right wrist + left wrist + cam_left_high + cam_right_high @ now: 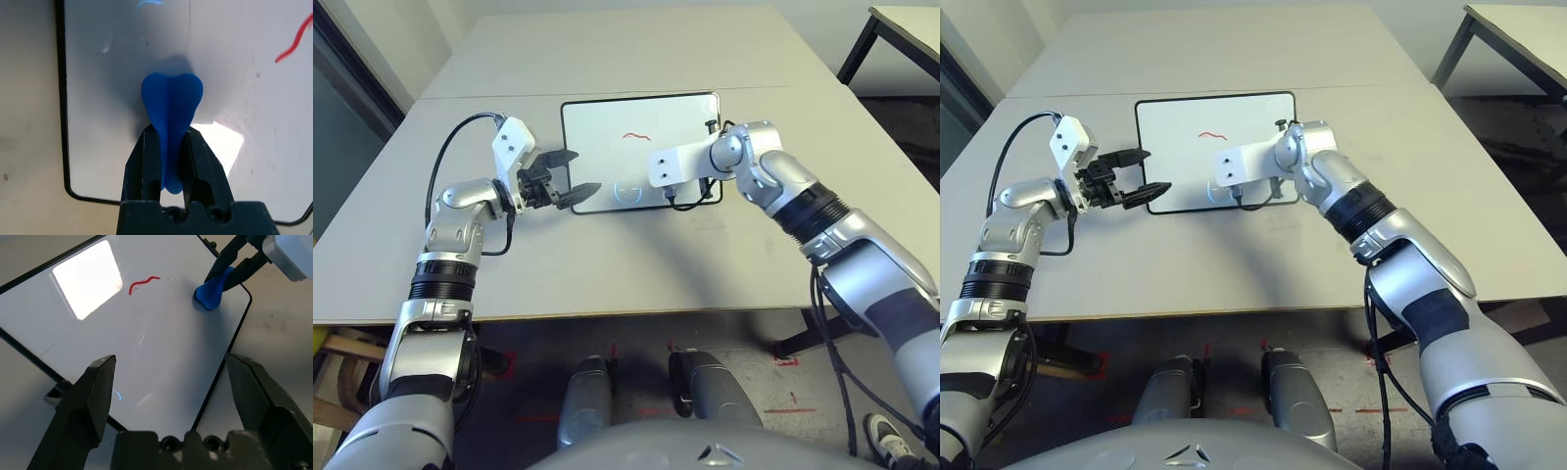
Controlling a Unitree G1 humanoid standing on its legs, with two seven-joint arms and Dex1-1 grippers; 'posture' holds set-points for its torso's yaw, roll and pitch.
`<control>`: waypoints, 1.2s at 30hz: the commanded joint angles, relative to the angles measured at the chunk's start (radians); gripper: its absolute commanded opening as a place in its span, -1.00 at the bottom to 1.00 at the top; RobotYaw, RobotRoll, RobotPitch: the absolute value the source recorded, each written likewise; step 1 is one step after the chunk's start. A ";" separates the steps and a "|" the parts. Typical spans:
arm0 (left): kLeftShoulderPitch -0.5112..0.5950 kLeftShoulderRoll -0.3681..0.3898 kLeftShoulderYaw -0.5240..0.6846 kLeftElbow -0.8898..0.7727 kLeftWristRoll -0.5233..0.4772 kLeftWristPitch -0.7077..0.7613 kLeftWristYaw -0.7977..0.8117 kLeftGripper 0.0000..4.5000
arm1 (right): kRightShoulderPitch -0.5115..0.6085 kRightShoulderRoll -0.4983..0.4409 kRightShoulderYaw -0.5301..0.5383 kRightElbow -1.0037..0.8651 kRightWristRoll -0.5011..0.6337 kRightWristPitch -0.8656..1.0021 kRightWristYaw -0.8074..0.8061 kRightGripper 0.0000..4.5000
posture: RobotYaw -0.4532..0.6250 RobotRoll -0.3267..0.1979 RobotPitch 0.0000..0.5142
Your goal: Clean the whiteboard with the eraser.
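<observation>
Whiteboard (607, 127) lies flat mid-table, black frame, rounded corners, its long edges running across the robot's front. One red squiggle (636, 135) on it, a bit above centre; rest of the white surface reads clean apart from glare and a faint blue ring reflection near the near edge.

Eraser (171, 98), bright blue, is pinched at its narrow waist betw. the right gripper (170, 142) fingers, jaws closed tight on it. Its broad end presses on the board w/ a shadow under it, in the near-right corner zone: frame edge close on one side, rounded corner just behind. Squiggle is well apart from the eraser, w/ bare board betw. them.

Right gripper's white wrist block sits over the board's near-right part in the head views, forearm coming in from the right over the right frame edge; small black knob shows at that edge.

Left gripper (570, 172) hovers at the board's left edge, near the near-left corner, jaws spread wide, nothing betw. them. One fingertip overlaps the frame in the head view; no contact w/ board.

Table (607, 255) grey, bare around the board on all sides. Seam line crosses the table just beyond the board's far edge.
</observation>
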 commanded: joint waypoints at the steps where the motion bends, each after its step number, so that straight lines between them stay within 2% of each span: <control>1: 0.003 0.011 0.006 -0.003 0.004 -0.003 0.004 1.00 | 0.030 -0.006 0.020 -0.019 -0.025 0.000 0.015 -0.84 | -0.30 0.25 -0.68; 13: 0.008 0.006 0.006 -0.004 0.004 -0.006 0.009 1.00 | 0.025 -0.104 -0.013 0.048 -0.047 -0.019 -0.007 -0.84 | -0.31 0.25 -0.69; 18: 0.001 0.003 0.004 0.005 0.006 -0.010 0.009 1.00 | 0.012 -0.111 -0.029 0.055 -0.044 -0.023 -0.009 -0.84 | -0.32 0.25 -0.70; 22: -0.008 0.009 0.006 0.025 0.013 -0.021 0.011 1.00 | -0.022 -0.100 -0.047 0.038 -0.026 -0.017 0.016 -0.84 | -0.33 0.25 -0.72; 27: -0.029 0.039 0.017 0.072 0.024 -0.053 0.013 1.00 | -0.125 -0.058 -0.079 0.011 0.025 0.003 0.101 -0.84 | -0.33 0.25 -0.74; 36: -0.070 0.052 0.016 0.137 0.042 -0.100 0.033 1.00 | -0.267 0.056 -0.067 0.240 0.034 -0.056 0.034 -0.84 | -0.30 0.25 -0.75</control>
